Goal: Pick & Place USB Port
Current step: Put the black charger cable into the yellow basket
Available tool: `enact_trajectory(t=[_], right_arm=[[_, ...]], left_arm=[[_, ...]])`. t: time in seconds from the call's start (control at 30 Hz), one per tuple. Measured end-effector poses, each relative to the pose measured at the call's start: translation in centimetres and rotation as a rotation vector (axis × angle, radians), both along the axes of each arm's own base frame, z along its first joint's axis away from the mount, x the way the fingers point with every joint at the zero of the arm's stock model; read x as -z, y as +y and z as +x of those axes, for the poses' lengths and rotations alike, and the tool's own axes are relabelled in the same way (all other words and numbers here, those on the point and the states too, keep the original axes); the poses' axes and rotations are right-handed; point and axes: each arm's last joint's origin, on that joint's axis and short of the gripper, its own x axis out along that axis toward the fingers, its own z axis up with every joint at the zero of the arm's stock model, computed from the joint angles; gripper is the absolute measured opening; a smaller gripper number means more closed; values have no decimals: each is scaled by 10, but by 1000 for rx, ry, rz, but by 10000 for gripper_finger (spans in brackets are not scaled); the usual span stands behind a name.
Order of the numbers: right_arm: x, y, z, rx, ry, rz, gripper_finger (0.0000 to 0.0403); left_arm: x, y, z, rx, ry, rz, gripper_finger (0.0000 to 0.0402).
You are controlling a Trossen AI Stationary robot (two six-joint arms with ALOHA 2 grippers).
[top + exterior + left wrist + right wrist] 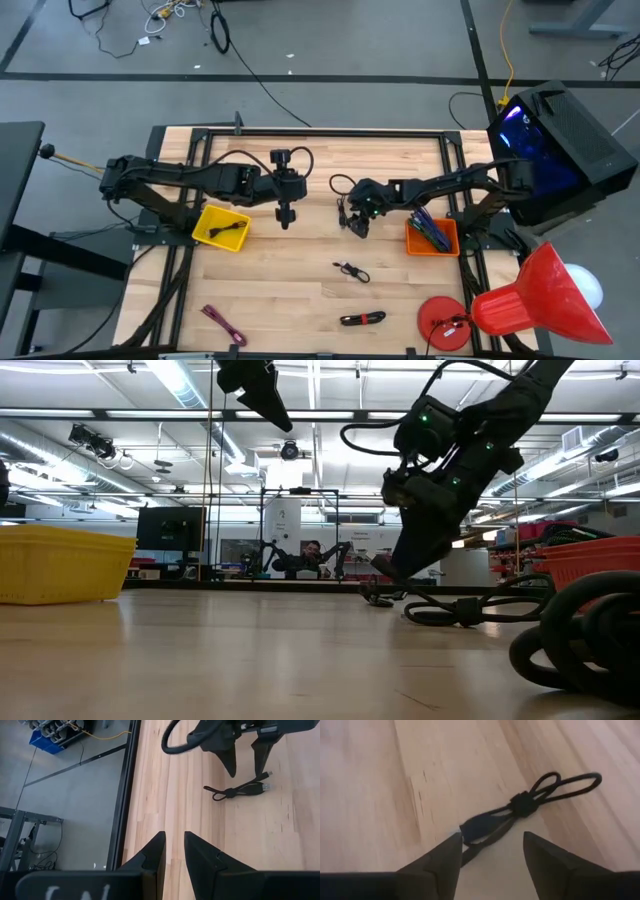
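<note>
Along the near edge of the tabletop (pixel 300 320) lie three loose cables: a pink one (pixel 222 324) toward the left corner, a black and red one (pixel 362 319) near the middle, and a small black one (pixel 350 271) a little farther in. A red round thing (pixel 441 322) sits by the near right corner. Farther in, toward the right edge, an orange bin (pixel 432 238) already holds several cables, and toward the left edge a yellow bin (pixel 221 227) holds one black cable. Around mid-table the right gripper (pixel 357 225) is low over a bundled black USB cable (pixel 520 807), which lies flat on the wood well to the left of the orange bin. Its fingers (pixel 445 857) stand wide apart, one on each side of the plug end, and nothing is held between them; whether a fingertip touches the cord cannot be told. The left gripper (pixel 285 214) hangs in the air just right of the yellow bin, its fingers (pixel 152 855) drawn narrow with a slim gap and nothing in them. Judging by the bins, some cables are already sorted, but this one is not yet gripped, so closing on it, lifting it and dropping it into a bin all remain, as do the three cables nearer the front edge.
</note>
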Motion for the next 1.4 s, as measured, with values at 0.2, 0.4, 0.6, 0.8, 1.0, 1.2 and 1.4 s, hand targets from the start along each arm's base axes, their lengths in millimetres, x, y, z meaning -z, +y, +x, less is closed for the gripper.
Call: enact_trajectory(t=[0.2,0.4,0.6,0.8,1.0,1.2,1.4], right_arm=[[11,1,5,-5,10,13,201],[17,2,7,-1,13,38,184],[24,7,9,-16,32,38,112],[26,8,10,-58,25,37,15],[25,8,12,-85,0,54,4],[20,5,12,-84,-22,44,1],[-10,-5,6,-67,-120,-2,0]], left_arm=[[0,0,0,0,0,0,76],[0,0,0,0,1,0,76],[0,0,0,0,1,0,76],[0,0,0,0,1,0,76],[0,0,0,1,1,0,76],[0,0,0,1,1,0,76],[0,0,0,-11,-9,-12,76]])
